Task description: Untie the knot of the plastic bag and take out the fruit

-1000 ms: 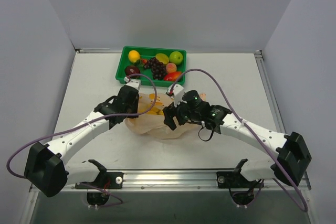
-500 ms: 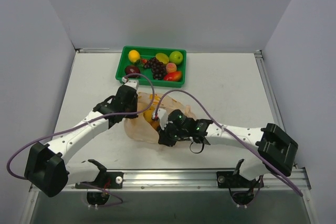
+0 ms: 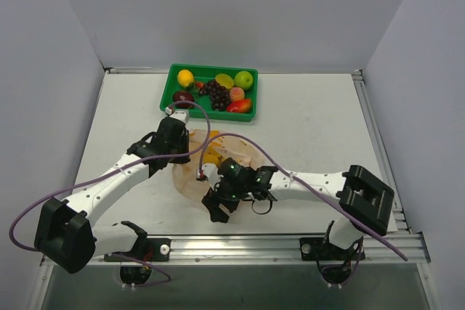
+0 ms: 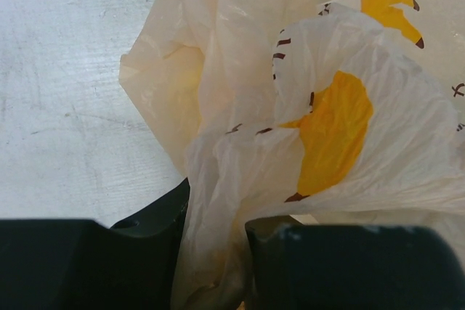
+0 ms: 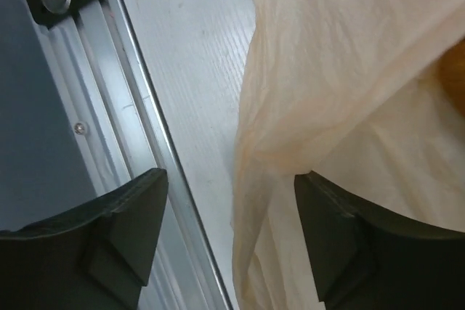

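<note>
Top external view, left to right: where did each arm stand?

The left gripper sat on the far left edge of the plastic bag. The right gripper hung at the bag's near edge, and the bag's bulk lay beyond its fingertips.

Were the left fingers closed?

Yes. In the left wrist view its fingers were pinched on a bunched fold of the bag. The plastic rose from between them and ballooned out past the tips.

And the right?

Its fingers stood apart, gripping nothing. A hanging flap of the bag lay between them, off centre. It brushed the finger on the right of that view and stood clear of the other, which had the table's metal edge rail ahead of it. The flap's edge ran lengthwise, away from the fingers. I judged a sideways shift would centre it before any closing.

The knot?

I could not make it out anywhere. The fruit showed yellow through the plastic, inside the bag, between the two grippers.
</note>
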Robot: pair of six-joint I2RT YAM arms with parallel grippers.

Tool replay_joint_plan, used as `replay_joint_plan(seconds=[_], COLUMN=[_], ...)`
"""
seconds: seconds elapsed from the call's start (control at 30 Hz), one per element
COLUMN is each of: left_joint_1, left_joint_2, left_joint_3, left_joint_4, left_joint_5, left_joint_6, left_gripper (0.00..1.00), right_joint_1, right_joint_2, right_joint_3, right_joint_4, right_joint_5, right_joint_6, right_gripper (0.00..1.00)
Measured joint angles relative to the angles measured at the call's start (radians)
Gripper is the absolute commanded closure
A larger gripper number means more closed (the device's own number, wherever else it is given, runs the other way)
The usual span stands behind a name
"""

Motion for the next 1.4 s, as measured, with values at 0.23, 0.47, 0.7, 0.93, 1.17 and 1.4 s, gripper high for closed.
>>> replay_joint_plan(seconds=[0.23, 0.47, 0.7, 0.93, 1.17, 1.4], left_joint_1=[0.005, 0.005, 0.005, 0.005, 0.005, 0.005], left_joint_2=[0.0, 0.0, 0.0, 0.0, 0.0, 0.007], left_joint_3=[0.0, 0.0, 0.0, 0.0, 0.0, 0.0], left_joint_4=[0.003, 0.003, 0.002, 0.002, 0.002, 0.002], left_joint_5=[0.019, 0.048, 0.083, 0.108, 0.117, 0.138], left_joint_6=[0.006, 0.024, 0.032, 0.032, 0.035, 0.042], left_gripper=[0.71, 0.71, 0.71, 0.72, 0.72, 0.72], right_joint_1=[-0.03, -0.217, -0.278, -0.285, -0.302, -0.365], right_joint_2=[-0.211, -0.223, -0.198, -0.201, -0.227, -0.276], right_joint_3=[0.108, 0.113, -0.035, -0.067, -0.069, -0.115], right_joint_4=[-0.117, -0.138, -0.133, -0.117, -0.081, 0.023], right_joint_5=[0.111, 0.218, 0.327, 0.489, 0.592, 0.659], right_joint_6=[-0.022, 0.0, 0.078, 0.127, 0.161, 0.287], right_gripper=[0.26, 0.28, 0.26, 0.69, 1.0, 1.0])
